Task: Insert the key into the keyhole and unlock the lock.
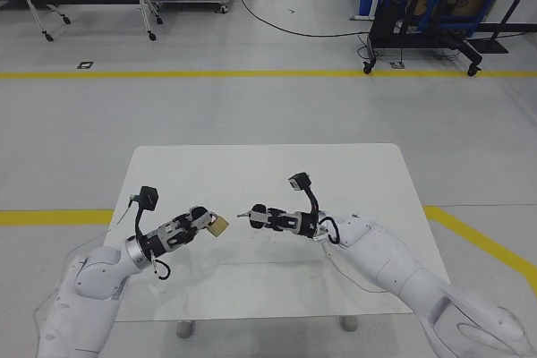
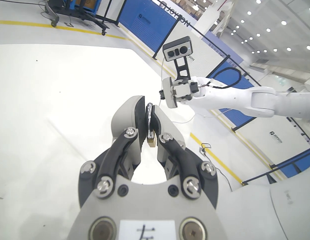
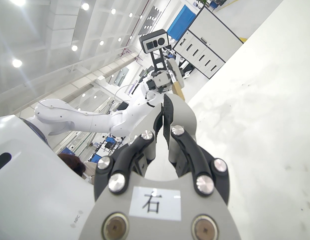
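My left gripper (image 1: 203, 218) hangs above the white table (image 1: 340, 170), left of centre, shut on a brass padlock (image 1: 218, 225). In the left wrist view its pads (image 2: 140, 116) pinch the silver shackle (image 2: 149, 113), and the brass body (image 2: 151, 141) shows in the gap below. My right gripper (image 1: 254, 217) faces it from the right, a short gap away, shut on a small key (image 1: 242, 216) whose thin tip points at the padlock. In the right wrist view the right gripper (image 3: 166, 106) has its pads pressed together, the key is hidden edge-on, and the padlock (image 3: 178, 89) sits just beyond.
The table's bare white top lies under both arms. Yellow floor lines (image 1: 251, 73) run behind and beside it. Wheeled stands (image 1: 421, 36) are parked far back on the floor.
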### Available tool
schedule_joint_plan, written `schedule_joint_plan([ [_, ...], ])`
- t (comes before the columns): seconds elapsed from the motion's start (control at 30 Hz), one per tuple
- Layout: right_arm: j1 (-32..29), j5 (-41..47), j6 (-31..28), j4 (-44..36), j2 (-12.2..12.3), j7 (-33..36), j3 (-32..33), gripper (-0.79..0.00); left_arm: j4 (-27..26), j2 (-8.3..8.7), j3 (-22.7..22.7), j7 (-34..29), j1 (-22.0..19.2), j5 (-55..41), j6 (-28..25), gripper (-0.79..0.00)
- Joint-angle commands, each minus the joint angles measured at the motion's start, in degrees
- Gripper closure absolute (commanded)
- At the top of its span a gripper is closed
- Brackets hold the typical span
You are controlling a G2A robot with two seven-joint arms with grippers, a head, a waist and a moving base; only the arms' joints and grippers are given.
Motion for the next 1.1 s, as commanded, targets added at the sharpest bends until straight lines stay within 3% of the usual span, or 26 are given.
schedule_joint_plan([
  [0.0,-0.7,-0.4,-0.2,-0.5,-0.2,-3.2,0.8,0.000,0.0,0.22,-0.1,-1.2,-0.2,-0.9,0.2,0.000],
  [0.17,-1.8,-0.3,-1.0,-1.4,-1.3,-6.5,1.5,0.000,0.5,0.20,0.1,1.2,0.2,-3.5,4.5,0.000],
  [0.33,-0.6,-2.2,-2.4,-2.0,-2.9,0.1,-1.2,0.000,2.3,-0.10,2.3,-0.6,-0.6,-12.0,14.8,0.000],
  [0.43,0.1,-2.1,-2.4,-1.7,-4.1,3.0,-2.6,0.000,3.1,-0.23,3.1,-2.0,-1.5,-15.8,18.4,0.000],
  [0.7,2.7,-4.9,-0.3,1.4,-7.1,7.5,-6.2,0.000,3.6,-0.35,3.9,-4.0,-2.2,-20.3,20.0,0.000],
  [1.07,4.9,-8.7,-0.9,7.2,-10.2,3.7,-6.2,0.000,4.3,-0.21,3.5,-6.8,-2.5,-23.9,20.1,0.000],
])
